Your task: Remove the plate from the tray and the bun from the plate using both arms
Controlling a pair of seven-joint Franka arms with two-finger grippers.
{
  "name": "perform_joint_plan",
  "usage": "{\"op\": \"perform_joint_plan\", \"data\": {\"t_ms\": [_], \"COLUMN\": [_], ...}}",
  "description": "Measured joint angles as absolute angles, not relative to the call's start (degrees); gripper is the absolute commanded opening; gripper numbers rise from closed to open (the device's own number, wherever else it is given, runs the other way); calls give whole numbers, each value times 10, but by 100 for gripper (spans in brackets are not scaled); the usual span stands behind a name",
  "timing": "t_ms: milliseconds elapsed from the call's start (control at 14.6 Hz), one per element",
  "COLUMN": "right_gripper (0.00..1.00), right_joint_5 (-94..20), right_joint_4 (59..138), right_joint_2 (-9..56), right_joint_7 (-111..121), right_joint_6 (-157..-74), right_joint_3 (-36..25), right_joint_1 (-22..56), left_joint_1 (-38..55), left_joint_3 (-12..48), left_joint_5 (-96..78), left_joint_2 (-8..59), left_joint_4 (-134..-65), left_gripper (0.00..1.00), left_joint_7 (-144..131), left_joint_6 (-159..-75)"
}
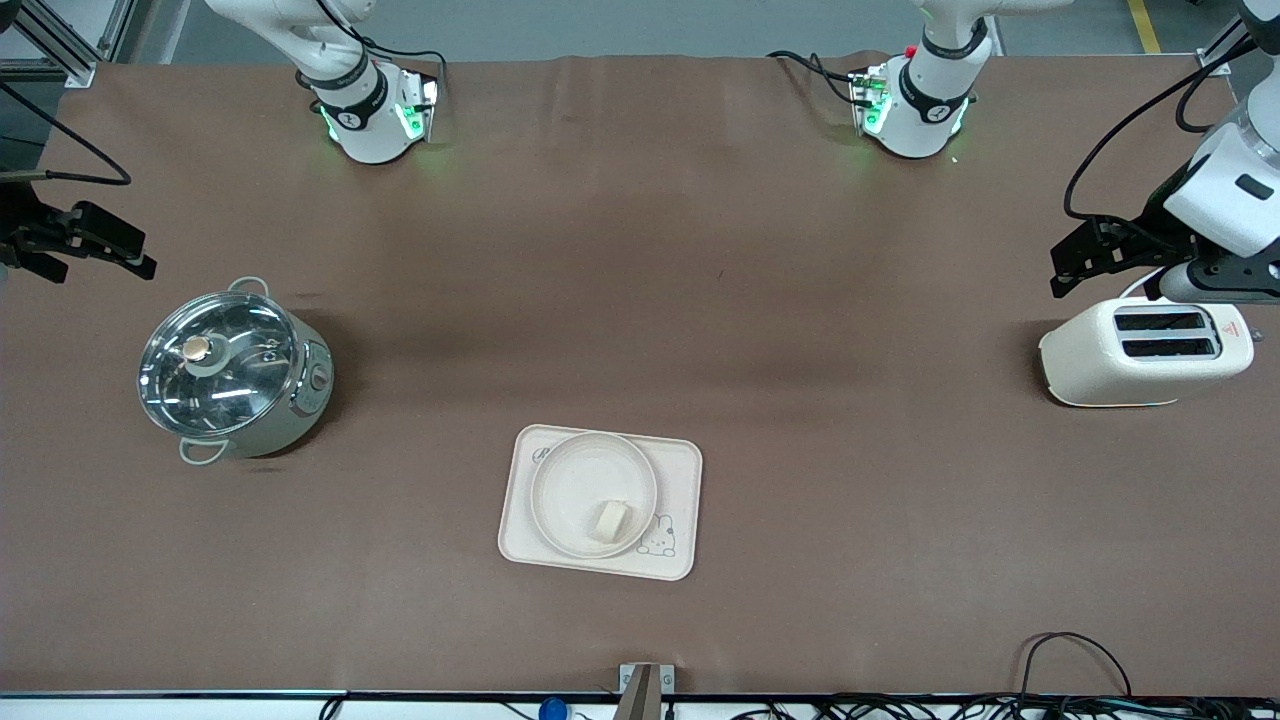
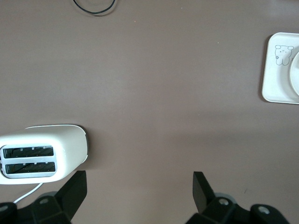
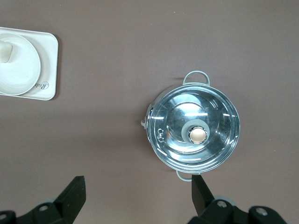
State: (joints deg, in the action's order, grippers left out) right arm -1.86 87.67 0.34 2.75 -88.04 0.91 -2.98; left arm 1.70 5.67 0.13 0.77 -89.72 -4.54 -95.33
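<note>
The cream tray (image 1: 682, 470) with a bear drawing lies on the brown table, near the front camera. The round plate (image 1: 575, 480) rests on it, and the pale bun (image 1: 610, 521) lies on the plate by its rim. My left gripper (image 1: 1062, 268) hangs open and empty over the table beside the toaster, at the left arm's end. Its wrist view (image 2: 139, 184) shows the tray's corner (image 2: 275, 84) and the plate's edge (image 2: 295, 70). My right gripper (image 1: 140, 258) hangs open and empty beside the pot. Its wrist view (image 3: 138, 186) shows tray (image 3: 49, 70), plate (image 3: 23, 70) and bun (image 3: 4, 50).
A cream toaster (image 1: 1145, 352) stands at the left arm's end and shows in the left wrist view (image 2: 42, 154). A steel pot with a glass lid (image 1: 232, 370) stands at the right arm's end and shows in the right wrist view (image 3: 194, 133). Cables lie along the table's front edge.
</note>
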Motion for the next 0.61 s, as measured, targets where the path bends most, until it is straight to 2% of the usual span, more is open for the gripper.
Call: {"op": "perform_joint_plan", "data": {"t_ms": [137,410,614], "right_gripper": [100,100,100], "right_joint_5": [-21,-19,-12], "right_joint_4": [877,874,870], "right_joint_2": [3,3,2], "right_joint_7": [22,-63,-72], "right_joint_6": [-875,-859,-859], "right_joint_3": [13,32,23], "right_joint_1": [-23,43,41], "left_joint_1": [17,18,19], "left_joint_3": [57,58,59], "left_joint_5": [1,1,1], "left_joint_2": [8,8,8], "left_joint_4": [-897,-897,-897], "left_gripper": [100,100,100], "left_joint_7": [-45,-45,-45], "left_joint_6": [-953,-953,-953]}}
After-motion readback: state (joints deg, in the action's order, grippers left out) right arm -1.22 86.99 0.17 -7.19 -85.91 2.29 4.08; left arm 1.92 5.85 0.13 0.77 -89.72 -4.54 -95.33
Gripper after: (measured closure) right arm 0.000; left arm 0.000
